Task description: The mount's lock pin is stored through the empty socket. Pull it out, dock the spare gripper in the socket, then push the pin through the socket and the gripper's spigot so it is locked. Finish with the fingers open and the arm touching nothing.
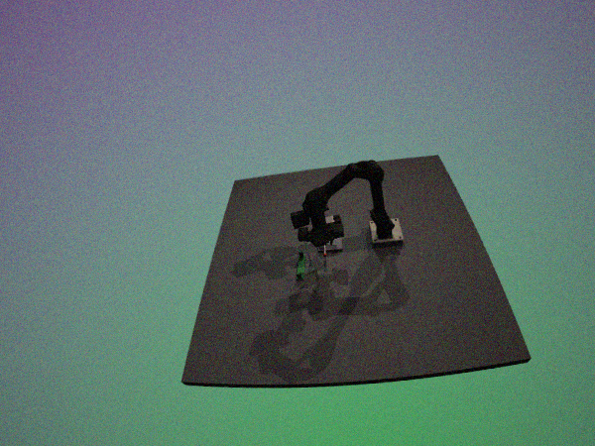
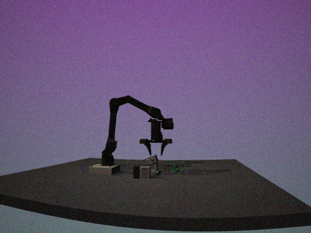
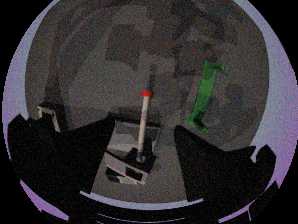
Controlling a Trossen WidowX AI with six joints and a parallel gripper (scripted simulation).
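Toward the far edge of the table [image 1: 421,322] [image 2: 181,197] [image 3: 90,82] in the top view, between its left and right edges, the pin [image 1: 325,251] [image 3: 144,120], pale with a red end, sticks out of the mount [image 1: 337,244] [image 2: 154,159] [image 3: 125,165]. The gripper [image 1: 322,239] [image 2: 156,155] [image 3: 145,125] points down above the mount, its jaws partly open and gripping nothing. Beside the mount, toward the table's left edge, lies a green piece [image 1: 300,267] [image 2: 175,168] [image 3: 204,92]. A dark and pale block [image 2: 144,172] shows near the mount in the exterior view. On the mount's other side, toward the right edge, the black arm [image 1: 339,185] [image 2: 140,103] rises from a pale base [image 1: 398,237] [image 2: 94,169].
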